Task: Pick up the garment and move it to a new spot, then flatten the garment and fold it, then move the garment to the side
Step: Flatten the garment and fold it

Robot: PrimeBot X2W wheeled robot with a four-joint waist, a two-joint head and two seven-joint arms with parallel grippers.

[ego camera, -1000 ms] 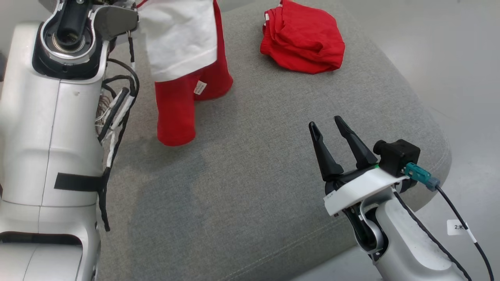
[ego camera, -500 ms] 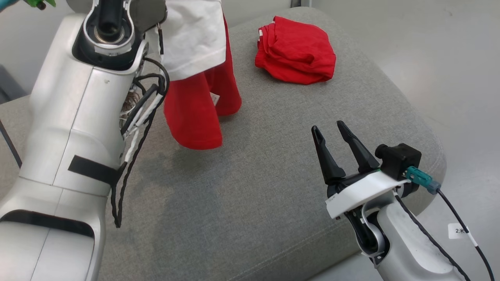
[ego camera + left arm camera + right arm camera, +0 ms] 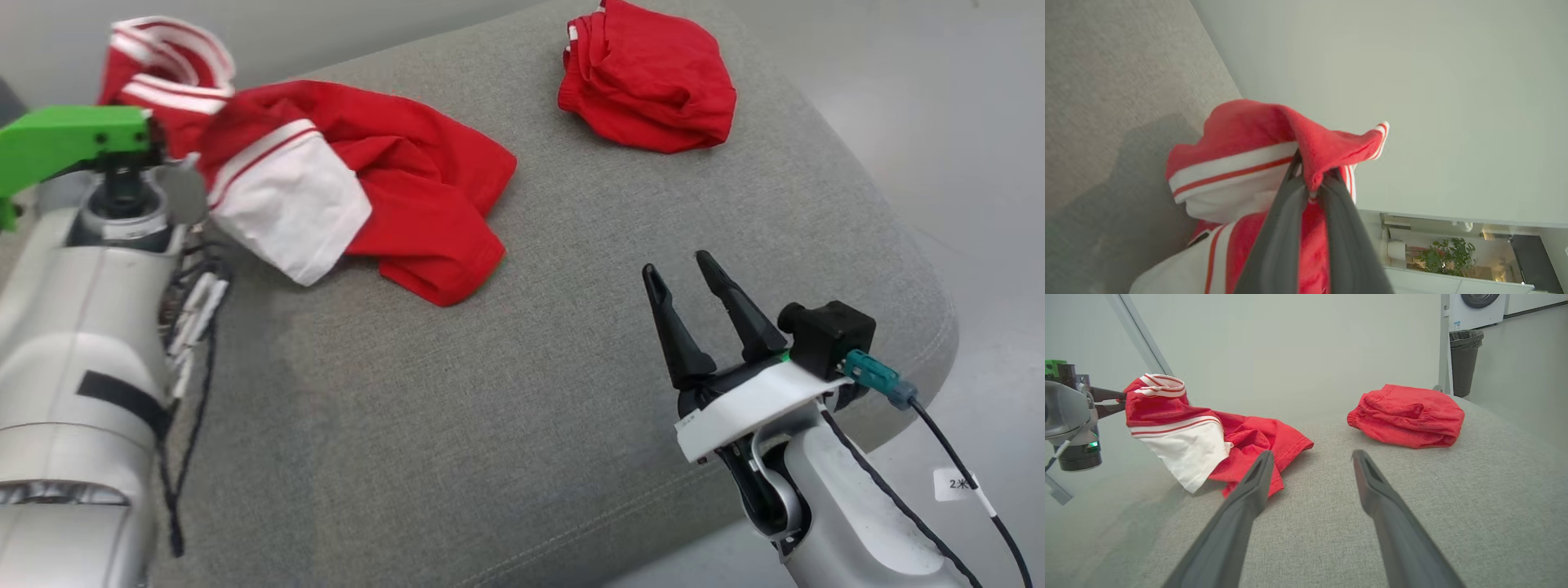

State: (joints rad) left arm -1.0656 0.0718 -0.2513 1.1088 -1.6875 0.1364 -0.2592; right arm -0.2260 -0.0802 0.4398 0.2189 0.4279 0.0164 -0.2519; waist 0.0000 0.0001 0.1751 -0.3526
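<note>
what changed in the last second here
The left gripper has come down and to the left, laying the lower part of the red and white garment out on the grey cushion; a second ago it hung straight down. The gripper stays shut on the striped edge. Unchanged: the right gripper, open and idle, and the folded red garment at the far side.

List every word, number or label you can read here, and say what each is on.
"2米": white tag on the black cable by the right arm.
Small label on the white bracket: too small to read.
Sticker on the white machine: too blurred to read.
</note>
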